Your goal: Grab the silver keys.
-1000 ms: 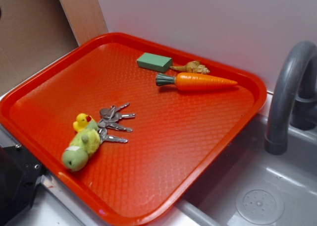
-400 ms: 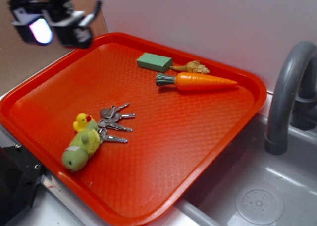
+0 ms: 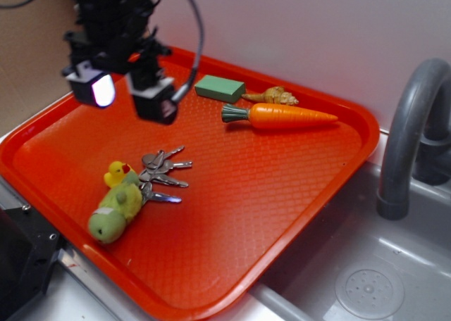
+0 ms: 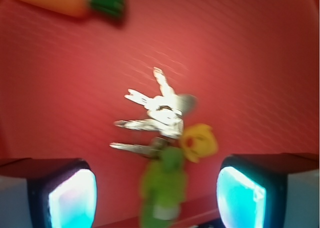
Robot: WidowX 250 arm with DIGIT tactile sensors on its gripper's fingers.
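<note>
The red tray (image 3: 296, 194) holds pretty much everything. The silver keys (image 3: 163, 172) lie fanned out flat near its left front part, hooked to a green plush toy (image 3: 116, 212) with a little yellow duck (image 3: 116, 173) right beside it. Up at the back edge there's a green block (image 3: 220, 88), an orange toy carrot (image 3: 282, 115) and a small tan piece (image 3: 273, 95). The tool (image 3: 130, 99) hangs above the tray, up-left of the keys, fingers spread wide, gripping nothing. A grey sink (image 3: 366, 279) with its faucet (image 3: 409, 131) sits to the right.
</note>
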